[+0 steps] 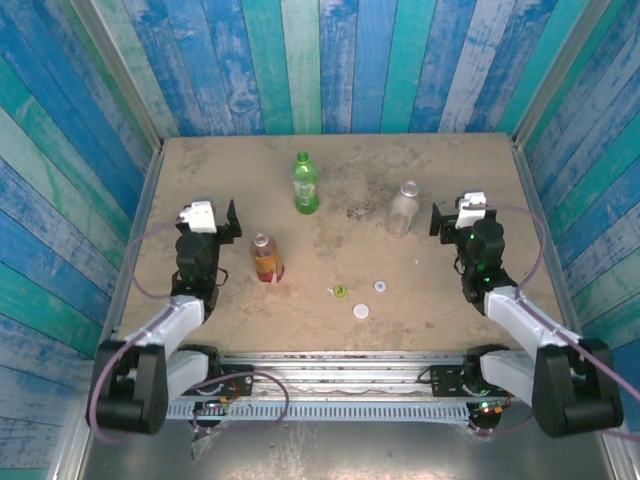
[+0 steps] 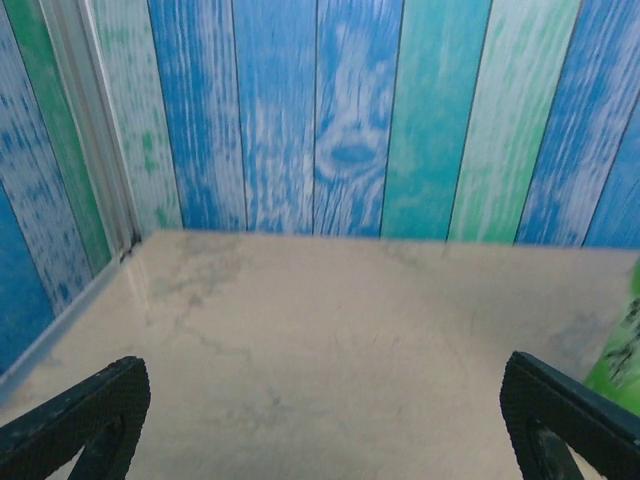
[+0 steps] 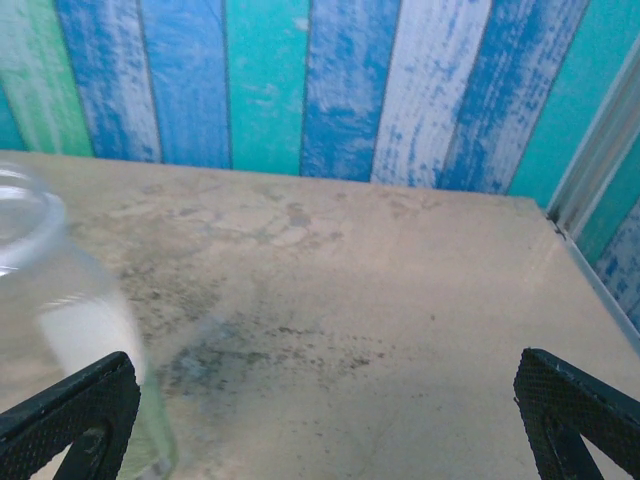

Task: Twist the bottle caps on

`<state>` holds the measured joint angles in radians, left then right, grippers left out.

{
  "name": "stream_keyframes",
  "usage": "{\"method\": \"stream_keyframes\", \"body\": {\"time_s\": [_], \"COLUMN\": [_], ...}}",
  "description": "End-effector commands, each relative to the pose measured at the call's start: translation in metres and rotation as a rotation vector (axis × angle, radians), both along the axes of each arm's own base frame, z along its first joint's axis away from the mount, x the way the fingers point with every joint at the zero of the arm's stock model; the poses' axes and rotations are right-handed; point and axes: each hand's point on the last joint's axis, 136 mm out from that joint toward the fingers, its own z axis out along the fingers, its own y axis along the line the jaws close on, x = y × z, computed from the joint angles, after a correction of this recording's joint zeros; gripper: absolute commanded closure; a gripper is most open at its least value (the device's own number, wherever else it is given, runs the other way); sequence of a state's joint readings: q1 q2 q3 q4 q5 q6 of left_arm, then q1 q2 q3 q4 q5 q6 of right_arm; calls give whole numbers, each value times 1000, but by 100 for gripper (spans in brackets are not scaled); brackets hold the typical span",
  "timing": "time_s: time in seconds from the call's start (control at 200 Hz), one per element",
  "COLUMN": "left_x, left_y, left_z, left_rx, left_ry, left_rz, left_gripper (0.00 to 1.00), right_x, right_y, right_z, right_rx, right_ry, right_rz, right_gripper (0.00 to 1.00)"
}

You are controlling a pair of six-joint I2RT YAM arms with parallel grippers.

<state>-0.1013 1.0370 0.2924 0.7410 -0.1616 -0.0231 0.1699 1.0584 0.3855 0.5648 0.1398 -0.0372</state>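
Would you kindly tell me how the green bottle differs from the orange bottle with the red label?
The green bottle is tinted green; the orange bottle holds amber liquid and wears a red label. The green bottle stands farther back, the orange bottle nearer the left gripper. Both stand upright.

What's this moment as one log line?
bottle caps loose on table; green bottle, clear bottle, amber bottle upright; left end effector open; right end effector open

A green plastic bottle [image 1: 306, 185] stands at eleven o'clock, a clear colourless bottle [image 1: 403, 210] at two, an amber-filled bottle [image 1: 266, 258] at nine. A yellow-green screw cap [image 1: 340, 291], a white screw cap [image 1: 380, 286] and a second white cap [image 1: 360, 311] lie loose at six.
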Motion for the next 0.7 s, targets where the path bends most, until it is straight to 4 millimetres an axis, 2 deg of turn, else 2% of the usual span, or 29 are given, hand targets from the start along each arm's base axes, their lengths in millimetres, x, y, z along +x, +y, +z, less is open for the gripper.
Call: {"method": "stream_keyframes", "body": {"time_s": [0.0,0.09,0.17,0.28,0.35,0.436,0.451,0.501,0.591,0.696], "left_x": [-12,-21,-29,-44,-52,-60,-61,-67,-79,-86], "left_y": [1,-7,-23,-47,-58,-68,-70,-78,-89,-93], "left_z": [37,60,80,99,103,101,99,93,80,52], "left_rx": [-16,-59,-105,-147,-161,-169,-171,-184,-212,-224], "left_ry": [-64,-119,-166,-220,-230,-220,-217,-204,-181,-130], "left_rz": [29,-3,-81,-198,-242,-275,-283,-322,-375,-373], "left_gripper": [6,6,6,6,6,6,6,6,6,6], "right_x": [-13,-23,-34,-51,-61,-69,-74,-79,-83,-86], "right_y": [14,33,55,98,125,149,160,175,193,208], "right_z": [7,25,40,54,57,57,56,55,52,54], "right_rx": [16,25,1,-63,-95,-126,-132,-149,-151,-125], "right_ry": [33,5,-13,-38,-49,-37,-36,-27,-19,-27], "right_rz": [19,85,173,365,471,549,586,635,687,730], "right_gripper": [0,0,0,0,0,0,0,0,0,0]}}
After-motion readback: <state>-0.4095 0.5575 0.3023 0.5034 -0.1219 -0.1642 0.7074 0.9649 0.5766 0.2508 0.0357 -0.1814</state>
